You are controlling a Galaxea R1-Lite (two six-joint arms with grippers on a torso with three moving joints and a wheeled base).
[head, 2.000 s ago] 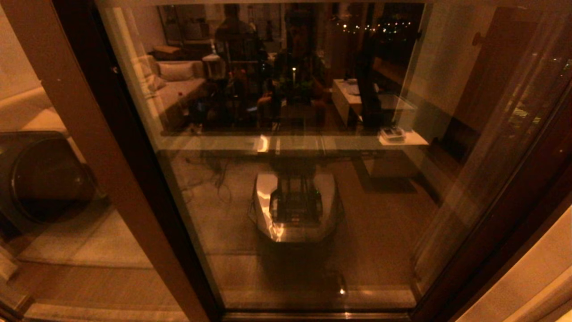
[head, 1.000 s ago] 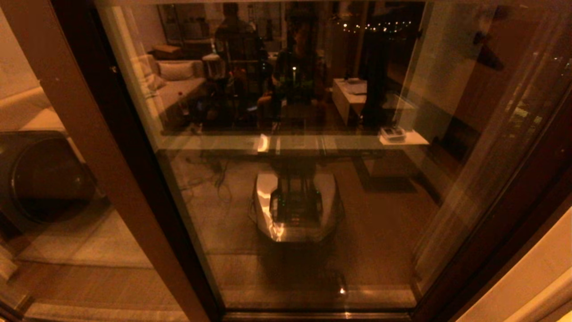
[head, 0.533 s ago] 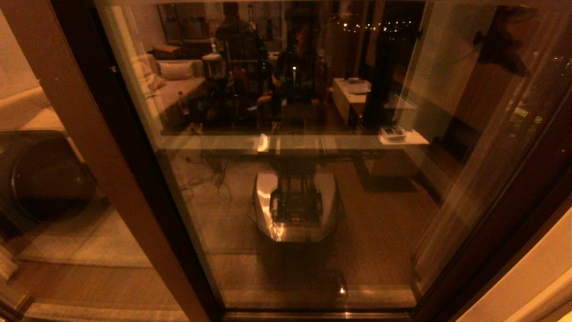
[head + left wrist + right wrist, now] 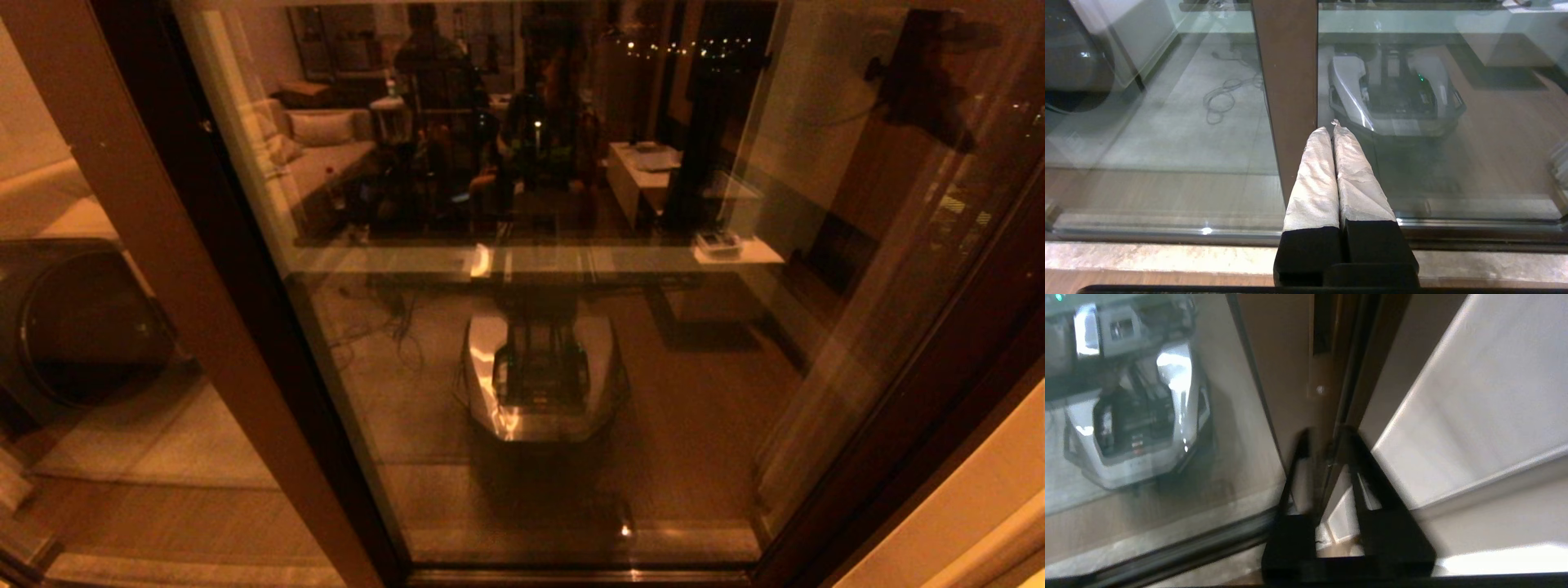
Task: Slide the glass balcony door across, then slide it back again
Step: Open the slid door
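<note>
While the glass balcony door (image 4: pixel 539 327) fills the view ahead, handle edge at right, the right gripper (image 4: pixel 1327 457) faces that edge with fingers closed; the left gripper (image 4: pixel 1334 130) rests low, fingers closed, idle.

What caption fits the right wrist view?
Right gripper, jaws closed, facing the handle edge of the glass balcony door.
</note>
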